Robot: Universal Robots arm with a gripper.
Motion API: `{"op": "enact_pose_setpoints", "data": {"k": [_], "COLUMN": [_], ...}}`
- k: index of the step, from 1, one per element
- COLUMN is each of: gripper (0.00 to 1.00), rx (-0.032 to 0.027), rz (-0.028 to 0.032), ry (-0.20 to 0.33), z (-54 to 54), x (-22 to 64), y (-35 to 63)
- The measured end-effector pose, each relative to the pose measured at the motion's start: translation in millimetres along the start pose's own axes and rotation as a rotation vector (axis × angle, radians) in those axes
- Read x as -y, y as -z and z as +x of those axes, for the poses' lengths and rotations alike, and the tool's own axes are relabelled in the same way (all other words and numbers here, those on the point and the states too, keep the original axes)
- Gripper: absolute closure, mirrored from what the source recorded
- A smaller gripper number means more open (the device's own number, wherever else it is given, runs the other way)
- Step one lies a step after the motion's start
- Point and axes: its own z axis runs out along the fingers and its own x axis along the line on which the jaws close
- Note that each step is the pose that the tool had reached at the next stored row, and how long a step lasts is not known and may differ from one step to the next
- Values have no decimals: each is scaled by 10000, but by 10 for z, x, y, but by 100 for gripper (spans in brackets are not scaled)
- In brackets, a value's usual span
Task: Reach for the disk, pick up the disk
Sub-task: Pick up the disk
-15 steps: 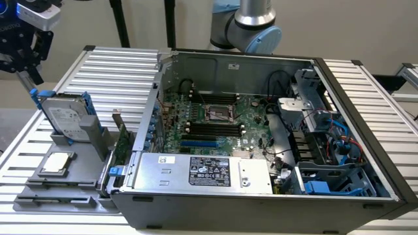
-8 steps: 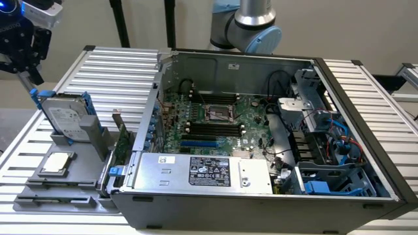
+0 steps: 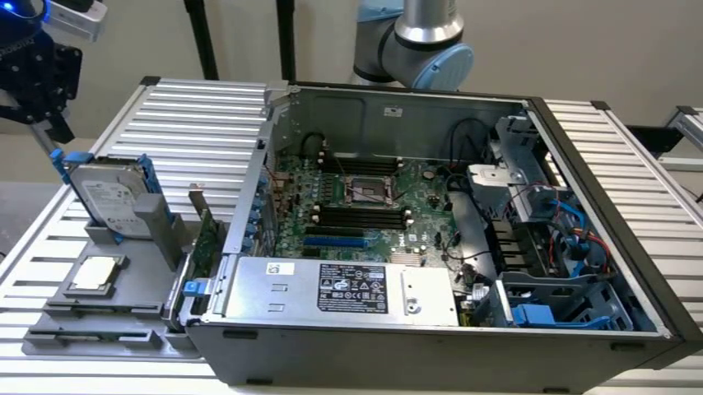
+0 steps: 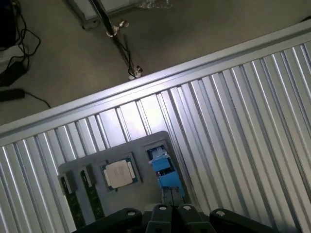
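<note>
Blue-railed disk [image 3: 110,196] stands upright, claw [image 3: 55,148] just above its top edge.

The gripper [image 4: 173,209], fingers together, hangs just over the blue-edged disk [image 4: 164,171]. Beside the disk a chip [image 4: 119,174] lies in a grey holder [image 4: 146,141] on the ribbed table [image 4: 243,121].

Room above the disk [image 3: 110,193]; computer case [image 3: 384,362] blocks the exterior view's right

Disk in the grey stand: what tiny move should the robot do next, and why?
Probably open the fingers and lower them to the disk. The jaws look shut above the blue top rail of the disk, which stands upright in its grey stand, so they must open to grip it.
</note>
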Motion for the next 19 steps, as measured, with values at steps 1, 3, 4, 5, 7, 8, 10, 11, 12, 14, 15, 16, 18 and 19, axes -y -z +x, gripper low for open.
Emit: {"op": "enact_pose_setpoints", "data": {"k": [1, 3, 4, 5, 7, 8, 10, 11, 12, 14, 15, 16, 18, 19], "gripper": [89, 89, 89, 89, 89, 89, 89, 89, 89, 89, 89, 89, 89, 89], "rx": [-3, -10, -13, -16, -22, -25, -32, -34, -38, -43, -45, -46, -48, -49], "rz": [0, 1, 1, 1, 2, 4, 4, 5, 4, 6, 6, 6, 6, 4], "ry": [180, 540, 725, 916, 1264, 1461, 1821, 2005, 2188, 2488, 2609, 2713, 2804, 2804], "z": [0, 0, 0, 0, 0, 0, 0, 0, -1, -2, -4, -5, -8, -8], "x": [0, 0, 0, 0, 0, 1, 1, 1, 2, 5, 10, 17, 26, 26], "y": [-1, -3, -4, -5, -8, -10, -14, -17, -19, -25, -26, -27, -26, -26]}}
